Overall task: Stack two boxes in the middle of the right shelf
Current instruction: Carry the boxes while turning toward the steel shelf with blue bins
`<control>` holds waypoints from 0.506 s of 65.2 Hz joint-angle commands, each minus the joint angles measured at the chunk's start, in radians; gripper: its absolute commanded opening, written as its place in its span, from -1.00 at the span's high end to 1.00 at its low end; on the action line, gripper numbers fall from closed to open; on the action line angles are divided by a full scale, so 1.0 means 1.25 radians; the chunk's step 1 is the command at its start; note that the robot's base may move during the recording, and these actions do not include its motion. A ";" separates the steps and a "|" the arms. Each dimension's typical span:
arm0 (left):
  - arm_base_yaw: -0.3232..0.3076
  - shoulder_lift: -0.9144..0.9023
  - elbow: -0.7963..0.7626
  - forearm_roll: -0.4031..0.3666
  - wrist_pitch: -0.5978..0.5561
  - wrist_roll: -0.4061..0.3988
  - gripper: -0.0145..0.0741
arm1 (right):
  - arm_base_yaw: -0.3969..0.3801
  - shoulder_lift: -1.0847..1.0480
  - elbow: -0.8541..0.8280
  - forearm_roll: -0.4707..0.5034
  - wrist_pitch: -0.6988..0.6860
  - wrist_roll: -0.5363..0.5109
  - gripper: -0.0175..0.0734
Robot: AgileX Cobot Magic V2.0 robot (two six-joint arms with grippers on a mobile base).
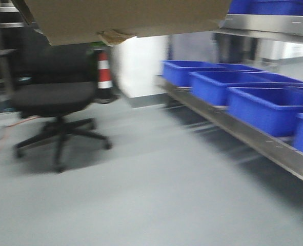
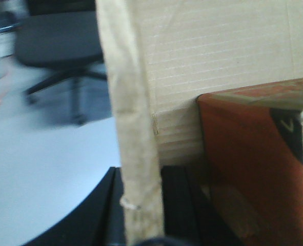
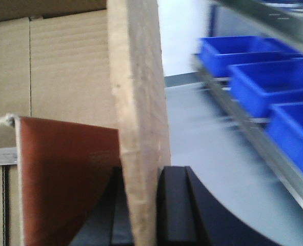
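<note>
A brown cardboard box hangs at the top of the front view, a curl of yellowish tape under its edge. My left gripper is shut on the box's left wall, with a black finger on each side. My right gripper is shut on the right wall in the same way. More corrugated cardboard lies between the walls; I cannot tell whether it is a second box. The steel shelf runs along the right.
Several blue bins sit on the low steel board, with more on the board above. A black office chair and a red-white cone stand at left. A reddish-brown panel shows inside the box walls.
</note>
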 commanded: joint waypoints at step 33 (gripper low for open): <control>-0.002 -0.010 -0.008 -0.006 -0.027 0.008 0.92 | 0.001 -0.016 -0.012 -0.002 -0.093 0.006 0.95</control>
